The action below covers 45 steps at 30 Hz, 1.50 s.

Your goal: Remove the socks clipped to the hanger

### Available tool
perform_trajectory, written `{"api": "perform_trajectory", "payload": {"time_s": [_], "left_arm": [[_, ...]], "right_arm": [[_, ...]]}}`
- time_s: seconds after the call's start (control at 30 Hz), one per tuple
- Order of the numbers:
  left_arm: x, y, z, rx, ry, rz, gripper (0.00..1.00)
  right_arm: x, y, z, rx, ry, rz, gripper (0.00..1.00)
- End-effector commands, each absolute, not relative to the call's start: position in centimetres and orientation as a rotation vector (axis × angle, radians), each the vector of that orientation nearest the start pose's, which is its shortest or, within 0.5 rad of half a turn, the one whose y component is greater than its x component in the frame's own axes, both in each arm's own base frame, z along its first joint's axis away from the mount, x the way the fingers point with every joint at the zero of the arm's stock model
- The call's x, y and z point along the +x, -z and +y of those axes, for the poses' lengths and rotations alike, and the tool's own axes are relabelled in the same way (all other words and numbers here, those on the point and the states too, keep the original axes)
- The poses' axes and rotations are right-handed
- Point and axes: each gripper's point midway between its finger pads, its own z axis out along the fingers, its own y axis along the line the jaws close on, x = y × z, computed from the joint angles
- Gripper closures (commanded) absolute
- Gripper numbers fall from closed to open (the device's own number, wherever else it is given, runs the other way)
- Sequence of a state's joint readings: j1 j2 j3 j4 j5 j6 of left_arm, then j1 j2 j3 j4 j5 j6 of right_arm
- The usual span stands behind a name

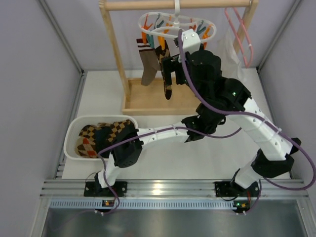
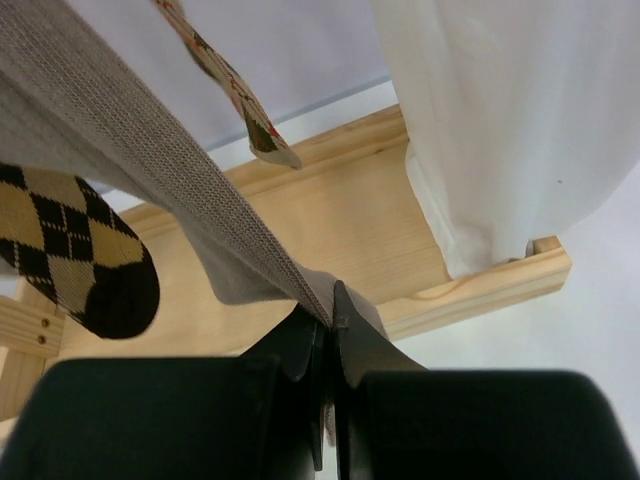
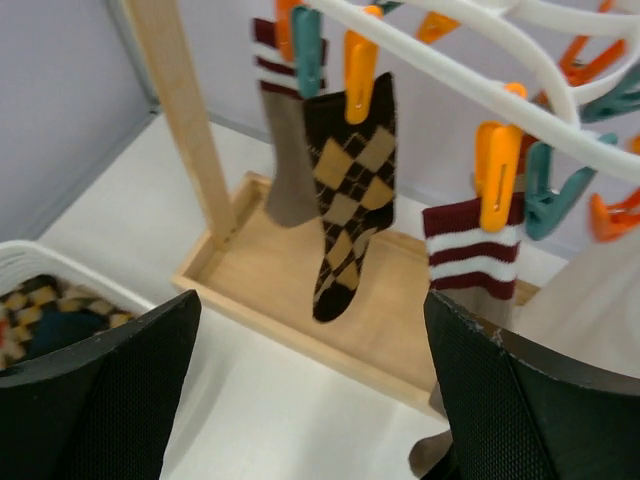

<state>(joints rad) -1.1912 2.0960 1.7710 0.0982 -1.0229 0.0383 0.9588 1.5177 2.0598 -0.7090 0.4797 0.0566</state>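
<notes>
Grey ribbed sock (image 2: 200,200), soft knit, pulled taut: your left pincer (image 2: 330,300) is clamped on its toe end, and the rest runs up-left from the tips. Right pincer (image 3: 310,310) is wide and holds nothing. White plastic ring hanger (image 3: 450,85) is just above it, w/ a dark argyle sock (image 3: 345,200) ahead betw its fingers on an orange pin (image 3: 360,65). Approx 3 socks clipped; some lie in the white bin (image 1: 74,129) down-left of it. You're partway, I'd say.
</notes>
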Motion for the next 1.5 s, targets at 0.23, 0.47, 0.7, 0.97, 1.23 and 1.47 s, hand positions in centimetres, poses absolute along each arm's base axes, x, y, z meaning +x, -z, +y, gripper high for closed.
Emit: {"api": "perform_trajectory", "payload": {"time_s": [0.23,0.47,0.7,0.97,1.23,1.47], "left_arm": [[34.7,-26.4,-49.5,0.445,-0.069,1.581,1.00],[34.3,-26.7,-50.4,0.453,-0.022,1.575,1.00],[34.3,-26.8,-50.6,0.437,0.007,1.579,1.00],[34.0,-26.0,-51.1,0.460,0.045,1.587,1.00],[33.8,-25.8,-51.3,0.451,0.083,1.597,1.00],[33.8,-24.9,-50.8,0.453,0.094,1.616,1.00]], "right_arm": [[35.6,-49.5,23.4,-0.180,0.239,1.629,0.19],[38.3,-48.9,21.4,-0.095,0.392,1.616,0.24],[40.0,-48.8,22.0,-0.076,0.518,1.579,0.27],[41.4,-48.7,22.7,-0.083,0.553,1.547,0.30],[42.9,-47.3,21.9,-0.041,0.648,1.546,0.42],[43.8,-46.7,21.0,-0.014,0.681,1.544,0.48]]}}
